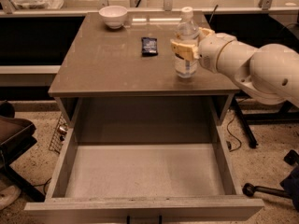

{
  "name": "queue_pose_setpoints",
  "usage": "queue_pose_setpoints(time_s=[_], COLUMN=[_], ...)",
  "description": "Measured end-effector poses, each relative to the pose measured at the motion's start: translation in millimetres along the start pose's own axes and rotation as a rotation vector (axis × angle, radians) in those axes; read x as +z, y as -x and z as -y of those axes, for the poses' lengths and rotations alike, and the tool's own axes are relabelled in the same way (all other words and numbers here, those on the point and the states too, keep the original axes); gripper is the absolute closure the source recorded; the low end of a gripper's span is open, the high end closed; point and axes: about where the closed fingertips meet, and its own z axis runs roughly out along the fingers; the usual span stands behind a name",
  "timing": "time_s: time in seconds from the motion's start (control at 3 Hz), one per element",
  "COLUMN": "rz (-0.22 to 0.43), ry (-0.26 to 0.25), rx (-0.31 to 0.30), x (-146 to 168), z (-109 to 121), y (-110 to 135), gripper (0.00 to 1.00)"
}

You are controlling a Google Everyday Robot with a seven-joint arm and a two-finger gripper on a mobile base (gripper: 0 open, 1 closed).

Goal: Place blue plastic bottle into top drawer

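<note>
The blue plastic bottle (186,55), clear with a white cap, stands upright on the right side of the brown table top (112,64). My gripper (192,40) reaches in from the right at mid-height of the bottle. It is closing, with one finger (181,48) in front of the bottle and the other behind it. The top drawer (145,169) is pulled fully open below the table top; its pale bottom is bare.
A white bowl (113,16) sits at the back left of the table top. A small dark packet (149,45) lies left of the bottle. A dark chair (11,134) stands at the left, a chair base (261,190) on the floor at the right.
</note>
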Motion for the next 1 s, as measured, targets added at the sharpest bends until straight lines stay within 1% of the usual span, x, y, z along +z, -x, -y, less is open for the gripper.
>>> queue_pose_setpoints(time_s=[0.33, 0.67, 1.0], rz=[0.016, 0.030, 0.022], ry=[-0.019, -0.016, 0.013], rx=[-0.049, -0.071, -0.040], x=[-1, -14, -48], z=[-1, -10, -33], y=[26, 43, 47], gripper=[0.88, 1.00, 1.00])
